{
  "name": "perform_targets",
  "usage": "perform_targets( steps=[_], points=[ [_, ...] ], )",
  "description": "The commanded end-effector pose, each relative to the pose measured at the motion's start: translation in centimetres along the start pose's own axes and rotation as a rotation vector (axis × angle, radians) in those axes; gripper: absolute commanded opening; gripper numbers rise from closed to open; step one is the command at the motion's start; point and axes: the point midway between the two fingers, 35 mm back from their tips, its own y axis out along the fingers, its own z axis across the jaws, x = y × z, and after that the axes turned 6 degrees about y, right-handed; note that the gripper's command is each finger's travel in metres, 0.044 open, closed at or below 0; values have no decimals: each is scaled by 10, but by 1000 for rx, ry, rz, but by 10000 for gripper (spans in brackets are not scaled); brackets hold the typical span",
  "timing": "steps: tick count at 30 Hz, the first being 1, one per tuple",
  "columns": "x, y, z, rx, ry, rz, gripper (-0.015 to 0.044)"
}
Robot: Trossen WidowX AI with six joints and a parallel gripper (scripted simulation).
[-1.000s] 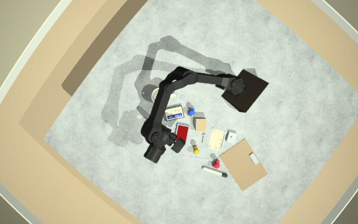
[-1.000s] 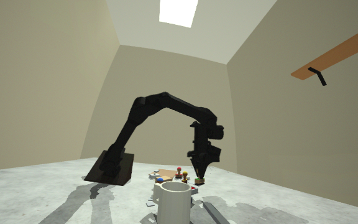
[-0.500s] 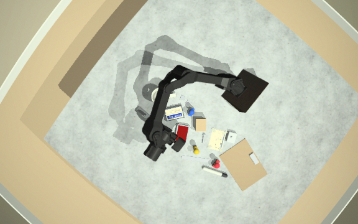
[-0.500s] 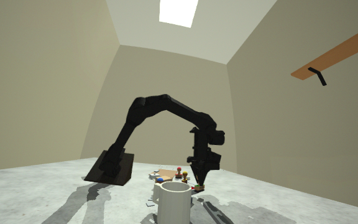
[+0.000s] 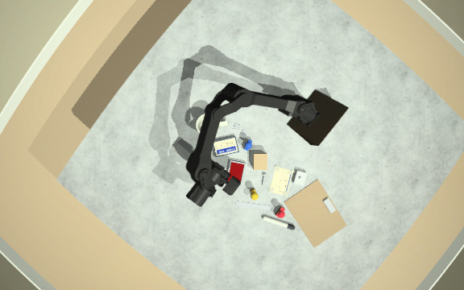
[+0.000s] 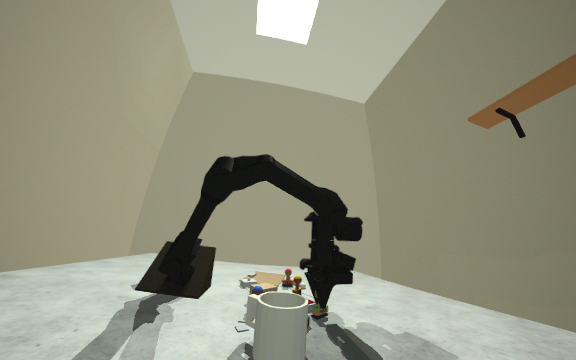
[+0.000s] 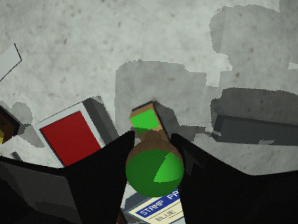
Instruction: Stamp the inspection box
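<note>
Green-topped stamp, probably the PASS one, is grasped between the fingers of the gripper, at lower centre of the wrist picture. The red pad lies to the left of it there, apart. Whether the stamp touches the bench, I cannot tell well. In the top picture, the cream card lies right of centre, away from the gripper.

The grey bench carries a red pad and a white mug.
</note>
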Motion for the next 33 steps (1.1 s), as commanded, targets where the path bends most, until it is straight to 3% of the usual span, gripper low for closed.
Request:
perform_targets(
  steps=[1,7,8,11,18,33],
  points=[
    [0,-1,0,0,-1,-2,105],
    [0,-1,0,0,-1,-2,263],
    [0,-1,0,0,-1,-2,268],
    [2,-12,1,2,-2,-9,268],
    [-2,-114,2,16,-19,-80,268],
    [-3,-116,2,17,-20,-82,268]
  ],
)
